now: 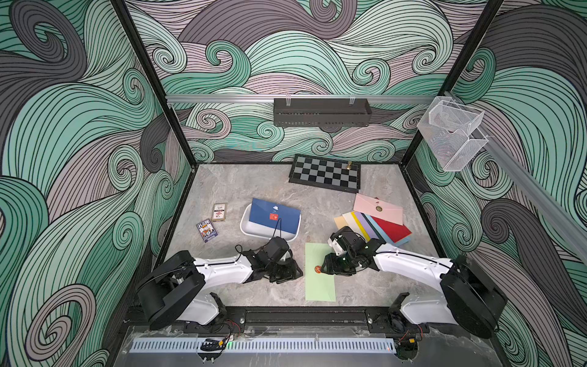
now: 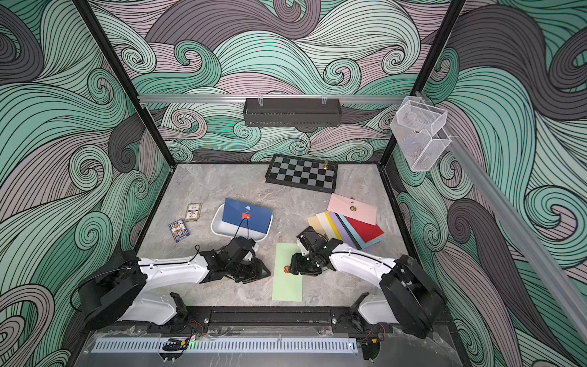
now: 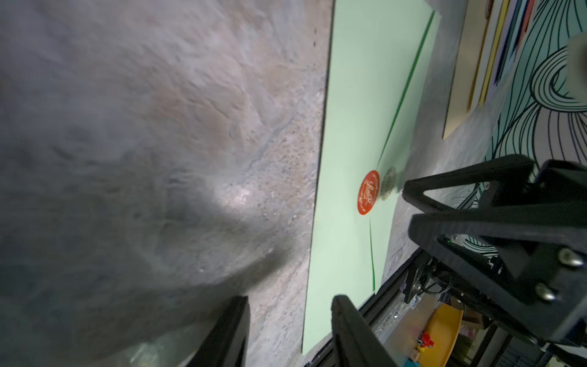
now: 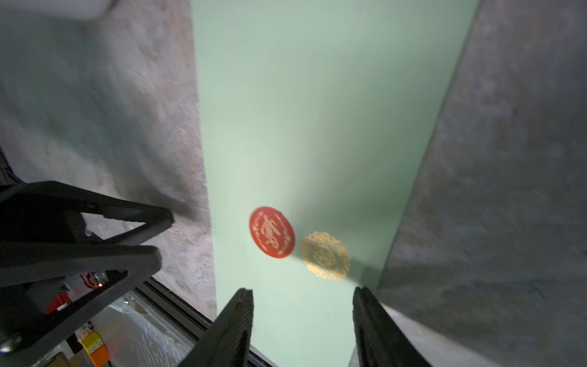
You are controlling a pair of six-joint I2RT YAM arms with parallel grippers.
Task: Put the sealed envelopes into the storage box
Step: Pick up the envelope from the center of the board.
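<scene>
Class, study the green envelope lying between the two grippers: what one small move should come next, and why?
Probably the right gripper should ease down and close on the edge of the green envelope beside its red seal. Its jaws stand open just over that flat envelope, nothing is held, and the storage box holds only the blue envelope so far.

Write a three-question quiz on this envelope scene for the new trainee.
1. True or false: the white storage box holds no envelope.
2. The green envelope carries two round stickers. Their colours are: A) red and gold B) blue and white C) black and silver.
3. Fill in: the number of playing-card packs in view is ____.

Key
1. False: the blue envelope rests in it.
2. A.
3. Two.
</scene>
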